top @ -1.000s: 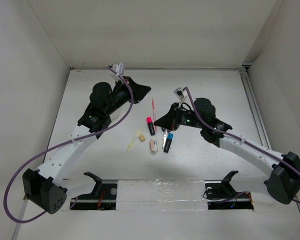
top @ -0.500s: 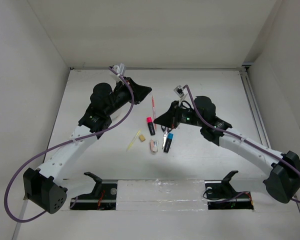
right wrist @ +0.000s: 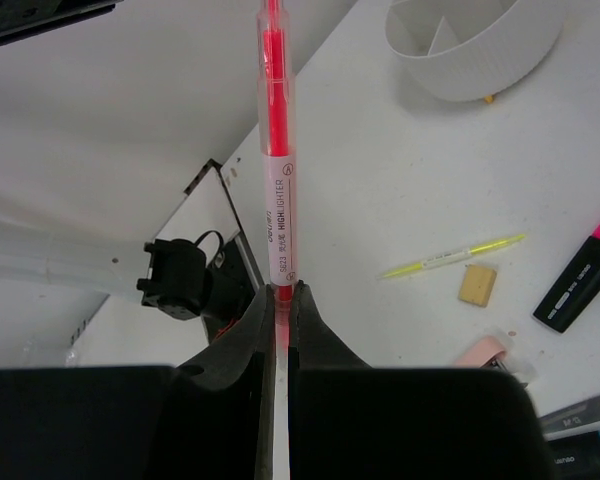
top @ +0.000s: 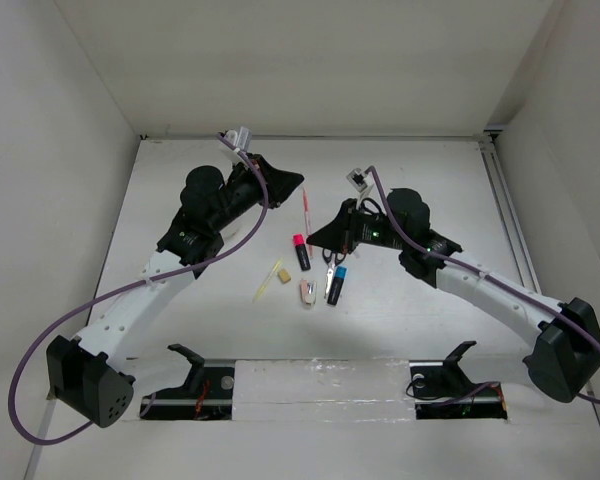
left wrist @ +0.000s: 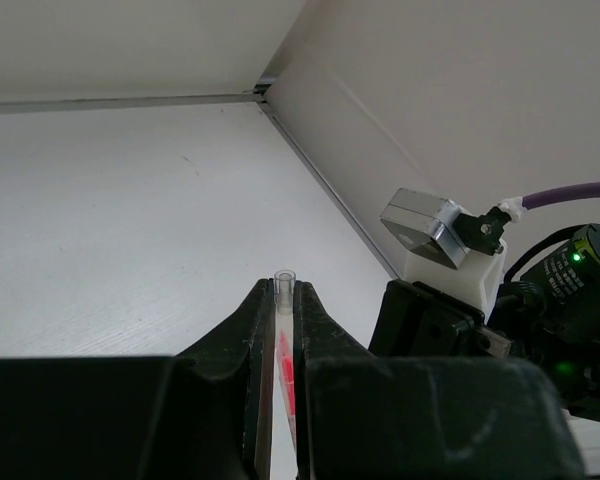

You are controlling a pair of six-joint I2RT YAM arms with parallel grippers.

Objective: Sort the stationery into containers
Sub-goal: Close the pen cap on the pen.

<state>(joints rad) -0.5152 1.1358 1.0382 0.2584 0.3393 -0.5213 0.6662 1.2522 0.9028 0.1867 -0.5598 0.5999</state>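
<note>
The pink pen (top: 306, 213) hangs above the table between both arms. My left gripper (top: 300, 180) is shut on its clear-capped end (left wrist: 284, 283). My right gripper (top: 313, 240) is shut on the other end, and the barrel (right wrist: 277, 180) runs straight out from its jaws. Below lie the pink-capped highlighter (top: 301, 252), the blue-capped highlighter (top: 337, 282), the scissors (top: 328, 266), the yellow stick (top: 266, 285), the tan eraser (top: 281, 273) and the white-pink piece (top: 307, 291). The white tray (right wrist: 480, 72) shows partly beside the left arm, beyond the stick (right wrist: 455, 255).
White walls close in the table on the left, far and right sides, and a metal rail (top: 505, 210) runs along the right. Two black clamps (top: 187, 357) (top: 458, 354) stand at the near edge. The left arm's links hang over the table's left half.
The right arm has edged slightly toward the far side, carrying its end of the pen with it. The left arm has stayed still, and both grips are unchanged.
</note>
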